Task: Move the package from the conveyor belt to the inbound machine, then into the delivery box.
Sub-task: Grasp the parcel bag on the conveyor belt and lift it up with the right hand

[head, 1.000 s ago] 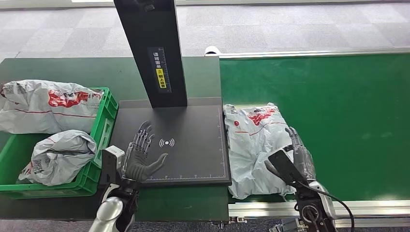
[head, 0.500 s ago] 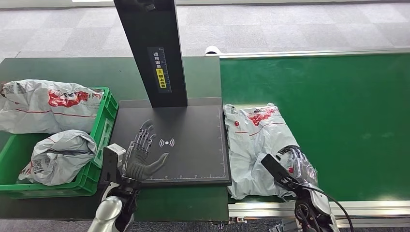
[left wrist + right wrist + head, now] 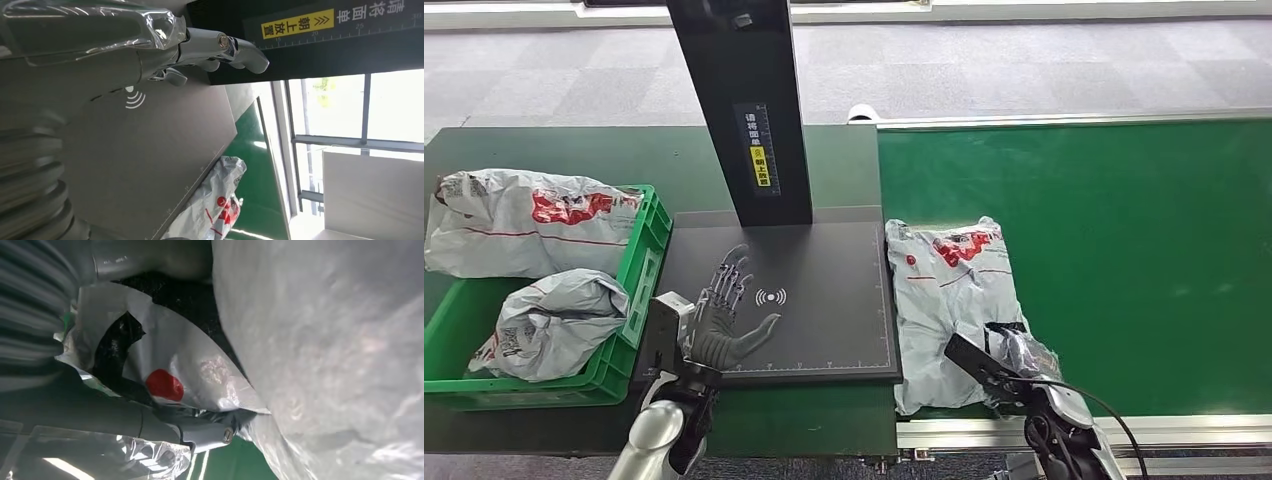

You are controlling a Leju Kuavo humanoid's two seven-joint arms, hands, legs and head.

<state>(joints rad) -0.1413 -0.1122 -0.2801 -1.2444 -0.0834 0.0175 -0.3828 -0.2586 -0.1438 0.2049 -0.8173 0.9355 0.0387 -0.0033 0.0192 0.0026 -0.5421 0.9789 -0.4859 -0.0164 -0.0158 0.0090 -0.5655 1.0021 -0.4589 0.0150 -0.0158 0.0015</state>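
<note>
1. Package: grey plastic mailer bag with red print (image 3: pixel 949 300) lies flat on the green conveyor belt (image 3: pixel 1124 230), its left edge just beside the black flat plate of the inbound machine (image 3: pixel 824 330).
2. Handling, my read: soft, crinkly film, likely light and slippery; it will sag and bunch, not lift as a slab. Best hold is a gathered fold at the near-right corner, where the film is already rucked.
3. Right hand (image 3: pixel 1014 355) is at that corner; the right wrist view shows fingers (image 3: pixel 200 432) closed around bunched film, so it looks like a pinch on the bag (image 3: pixel 320 355).
4. Left hand (image 3: pixel 722 318) hovers over the plate, fingers spread, holding nothing.
5. Green plastic delivery crate (image 3: pixel 639 270) sits left of the plate, holding two similar grey bags.
6. Surface: dark green bench (image 3: pixel 574 150) under plate and crate; black scanner post (image 3: pixel 744 110) rises behind the plate.
7. Room: grey carpet tiles beyond; windows in the left wrist view.
</note>
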